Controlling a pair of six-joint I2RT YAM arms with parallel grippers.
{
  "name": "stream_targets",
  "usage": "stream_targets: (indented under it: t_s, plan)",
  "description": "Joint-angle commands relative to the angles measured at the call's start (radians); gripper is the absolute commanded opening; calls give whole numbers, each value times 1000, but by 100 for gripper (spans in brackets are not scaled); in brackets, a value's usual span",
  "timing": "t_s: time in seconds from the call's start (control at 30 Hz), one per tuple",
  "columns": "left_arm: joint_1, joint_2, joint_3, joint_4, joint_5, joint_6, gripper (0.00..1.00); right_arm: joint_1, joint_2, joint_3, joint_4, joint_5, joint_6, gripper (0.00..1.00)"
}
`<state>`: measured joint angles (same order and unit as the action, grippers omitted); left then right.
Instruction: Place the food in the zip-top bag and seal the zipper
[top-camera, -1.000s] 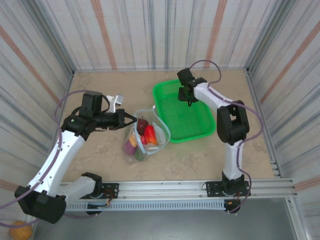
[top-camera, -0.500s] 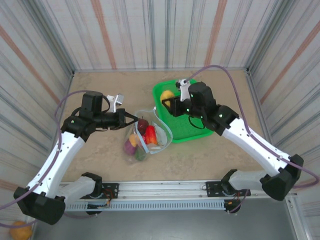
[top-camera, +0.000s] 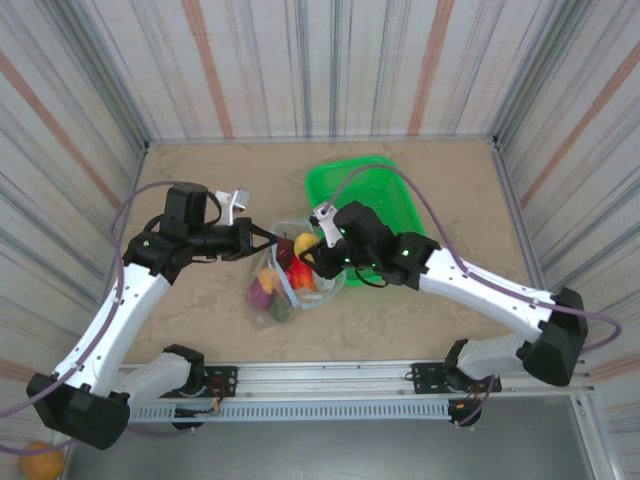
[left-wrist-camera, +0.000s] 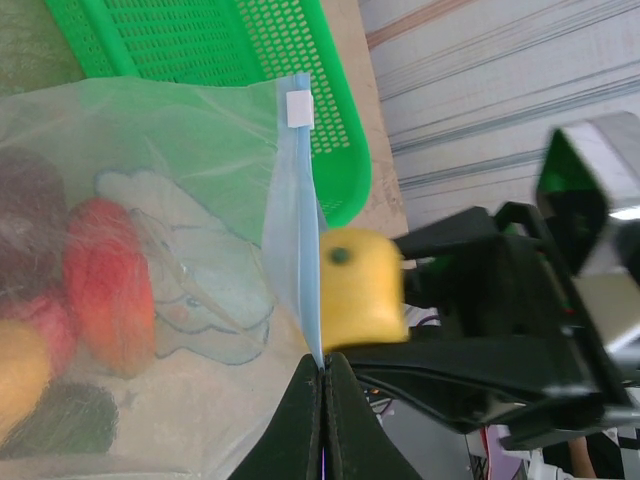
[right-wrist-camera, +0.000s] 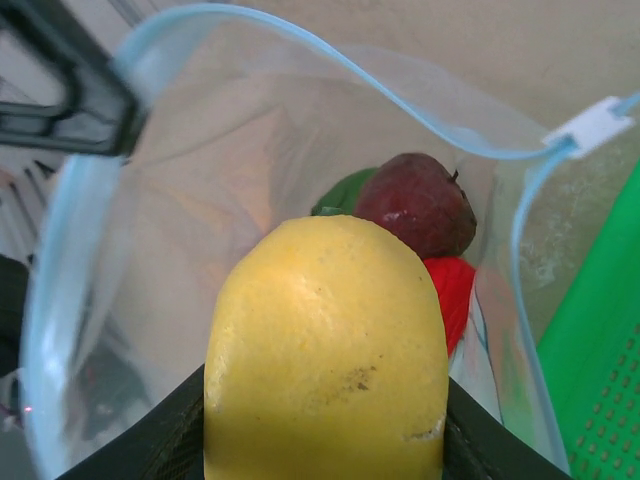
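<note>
The zip-top bag (top-camera: 318, 292) lies mid-table with its mouth held up. My left gripper (top-camera: 262, 240) (left-wrist-camera: 322, 366) is shut on the pale blue zipper (left-wrist-camera: 305, 250) at the rim. My right gripper (top-camera: 306, 250) (right-wrist-camera: 325, 425) is shut on a yellow piece of food (right-wrist-camera: 325, 350) (left-wrist-camera: 362, 288) and hangs right over the open mouth (right-wrist-camera: 330, 60). Down inside the bag lie a dark maroon piece (right-wrist-camera: 420, 205), a red one (right-wrist-camera: 455, 290) (left-wrist-camera: 105, 290) and a green one (right-wrist-camera: 345, 195). From above, orange-yellow (top-camera: 268, 278) and magenta (top-camera: 258, 297) pieces show through the plastic.
The green mesh tray (top-camera: 385, 195) (left-wrist-camera: 200, 40) stands just right of the bag, touching its side. Striped walls enclose the table. The right arm (top-camera: 470, 285) stretches across the front right. An orange ball (top-camera: 42, 462) lies off the table at the bottom left.
The right arm swung from over the tray to the bag's mouth, bringing the yellow piece with it. The left gripper has held the rim without moving.
</note>
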<state>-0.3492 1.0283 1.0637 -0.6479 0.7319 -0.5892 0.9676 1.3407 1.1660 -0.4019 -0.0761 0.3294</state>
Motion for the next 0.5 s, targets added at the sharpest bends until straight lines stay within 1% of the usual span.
stream_targets:
  t_s: [0.0, 0.2, 0.33, 0.4, 0.47]
  plan:
    - [-9, -10, 29, 6, -1, -1, 0, 9, 102, 87, -62, 45, -16, 43]
    - [-10, -16, 45, -16, -11, 15, 0, 13, 269, 190, -94, 38, 10, 42]
    - [-8, -16, 46, -16, -18, 20, 0, 28, 334, 200, -83, 45, 11, 45]
    - [-8, -16, 44, -11, -17, 18, 0, 28, 354, 200, -87, 51, 15, 49]
    - [-9, -13, 45, -9, -17, 16, 0, 28, 362, 201, -90, 59, 21, 60]
